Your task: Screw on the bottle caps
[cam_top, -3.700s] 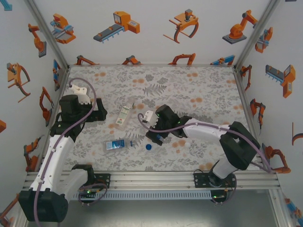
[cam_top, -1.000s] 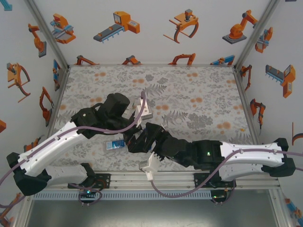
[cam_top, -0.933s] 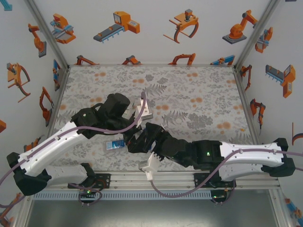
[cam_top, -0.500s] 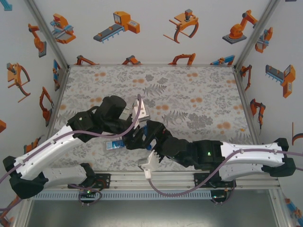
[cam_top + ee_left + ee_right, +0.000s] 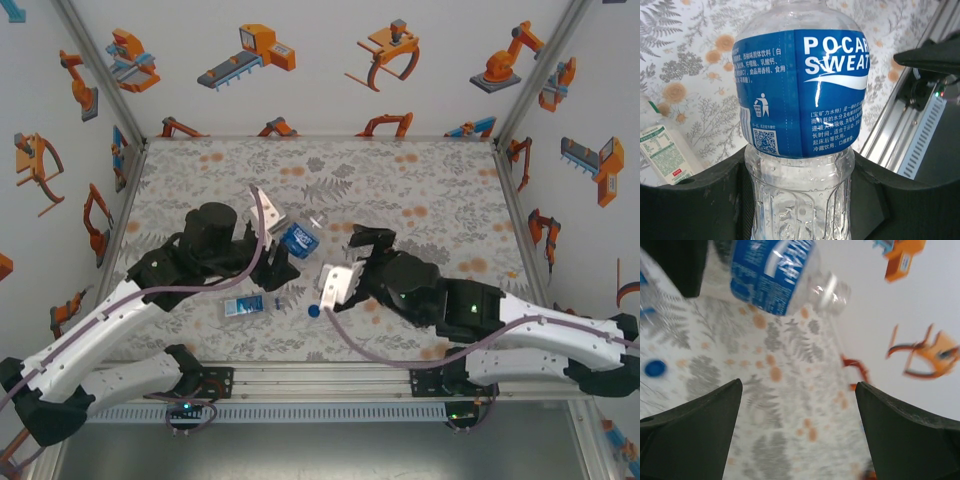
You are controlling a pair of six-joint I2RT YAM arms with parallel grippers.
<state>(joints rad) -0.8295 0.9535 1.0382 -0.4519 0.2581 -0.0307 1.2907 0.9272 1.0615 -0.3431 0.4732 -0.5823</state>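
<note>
Over the bench (image 5: 420, 190), in the top view, the left tool (image 5: 285, 249) clamps a blue-label bottle (image 5: 299, 238). Just right of this bottle the right tool (image 5: 368, 239) hangs with its jaws wide and nothing between them. On the arm-base side of the bottle a 2nd bottle (image 5: 245, 305), also blue-labelled, lies on its side. 1 blue cap (image 5: 314, 311) sits near that 2nd bottle's right end.

In the left wrist view the bottle (image 5: 800, 95) fills the middle. The left tool (image 5: 800, 200) is closed on the ribbed clear body under the label. Left of the bottle a slim bottle (image 5: 662, 150) with a white-and-green label lies on the bench (image 5: 700, 65). Right of the bottle runs a metal rail (image 5: 902, 135).

In the right wrist view the bottle (image 5: 772, 272) is tilted, its open neck pointing right. The cap (image 5: 655, 368) lies below and left of the bottle, on the bench (image 5: 790, 405). The right tool (image 5: 797, 387) is spread wide below the bottle, holding nothing.
</note>
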